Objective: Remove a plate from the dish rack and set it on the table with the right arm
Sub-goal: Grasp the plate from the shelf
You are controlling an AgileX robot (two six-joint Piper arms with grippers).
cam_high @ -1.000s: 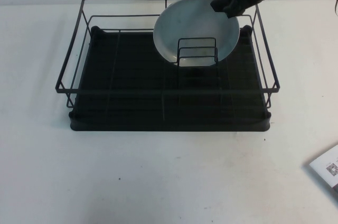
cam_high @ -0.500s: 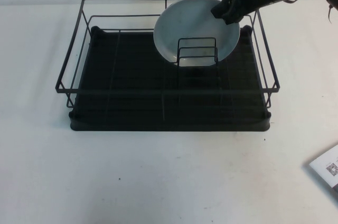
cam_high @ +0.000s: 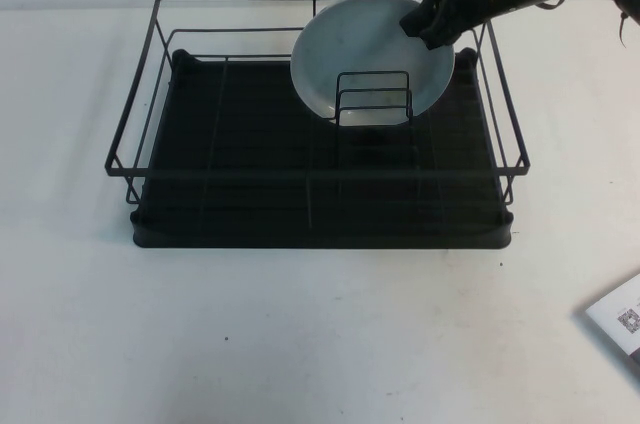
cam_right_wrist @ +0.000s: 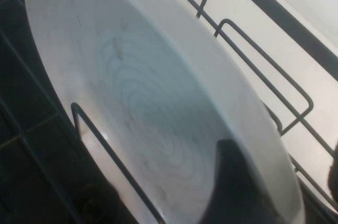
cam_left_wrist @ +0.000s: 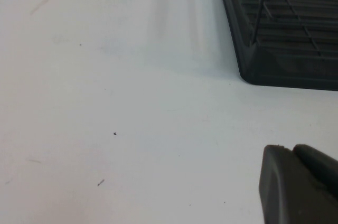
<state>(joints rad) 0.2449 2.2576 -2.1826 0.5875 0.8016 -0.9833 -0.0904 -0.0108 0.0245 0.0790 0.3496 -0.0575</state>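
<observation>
The pale grey-blue plate (cam_high: 365,49) stands tilted in the back right of the black dish rack (cam_high: 320,173), leaning behind the small wire divider loop (cam_high: 373,97). My right gripper (cam_high: 427,24) reaches in from the upper right and is open, straddling the plate's upper right rim. In the right wrist view one finger (cam_right_wrist: 232,187) lies against the plate's face (cam_right_wrist: 142,86) and the other is behind the rim. My left gripper (cam_left_wrist: 293,152) is shut and empty over the white table (cam_left_wrist: 132,102), near a corner of the rack (cam_left_wrist: 274,65).
A printed paper sheet (cam_high: 620,319) lies at the table's front right edge. The rack's wire walls (cam_right_wrist: 264,60) run close behind the plate. The rack's black tray base (cam_high: 230,164) holds nothing else.
The right arm shifted slightly at the plate's rim, and its silver part came into view at the top. The plate has not moved.
</observation>
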